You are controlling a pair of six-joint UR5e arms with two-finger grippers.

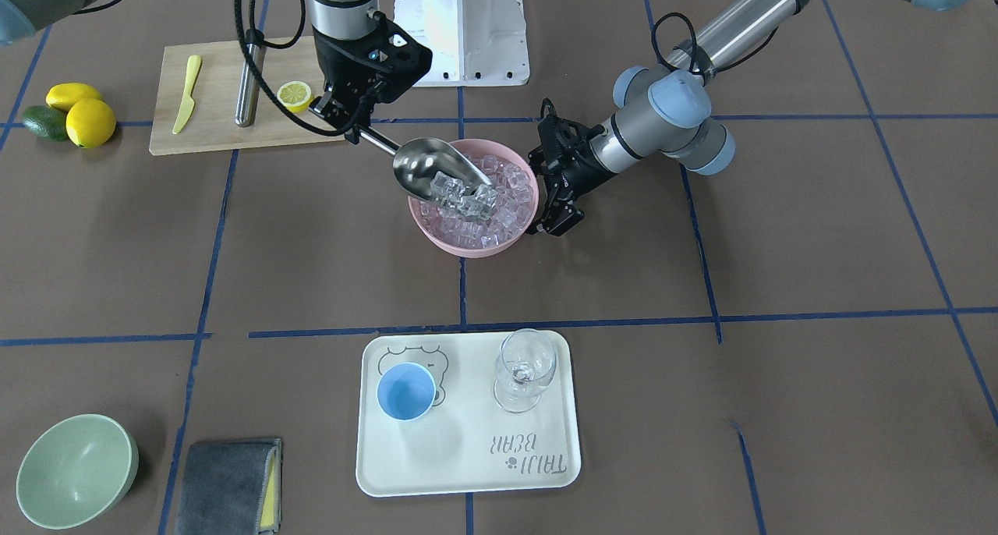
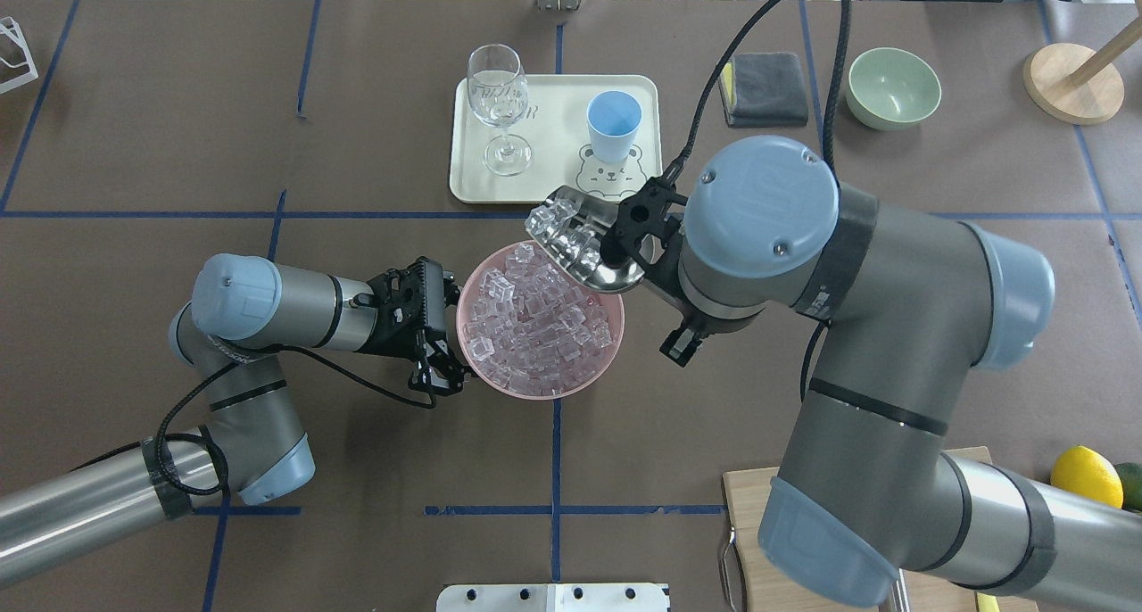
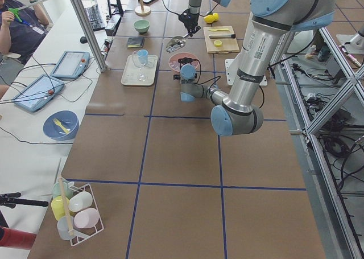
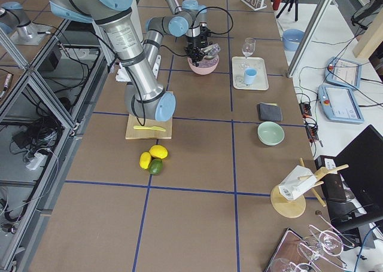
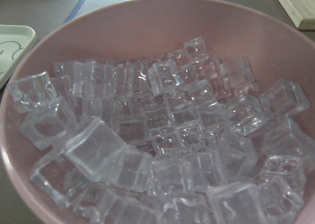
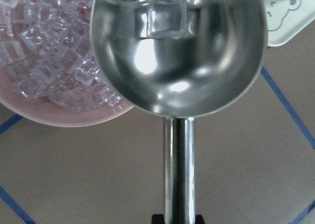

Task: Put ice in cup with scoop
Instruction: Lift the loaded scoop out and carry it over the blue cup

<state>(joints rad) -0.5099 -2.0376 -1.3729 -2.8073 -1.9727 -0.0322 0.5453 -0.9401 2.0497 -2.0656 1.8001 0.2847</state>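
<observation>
My right gripper (image 1: 355, 125) is shut on the thin handle of the steel scoop (image 1: 429, 164). The scoop hangs over the far rim of the pink bowl (image 1: 468, 242) with several ice cubes (image 2: 562, 224) in its trough. In the right wrist view the scoop (image 6: 177, 61) fills the middle of the frame, with a cube (image 6: 167, 17) near its front. The bowl holds many more ice cubes (image 5: 172, 135). My left gripper (image 2: 437, 376) sits at the bowl's rim and is open. The light-blue cup (image 1: 405, 391) stands empty on the cream tray (image 1: 468, 457).
A clear stemmed glass (image 1: 526, 367) stands on the tray beside the cup. A wooden board (image 1: 218, 129) holds a yellow knife (image 1: 187, 94), a steel cylinder (image 1: 248, 83) and a lemon half (image 1: 295, 94). A green bowl (image 1: 74, 469) and grey cloth (image 1: 226, 484) lie near the tray.
</observation>
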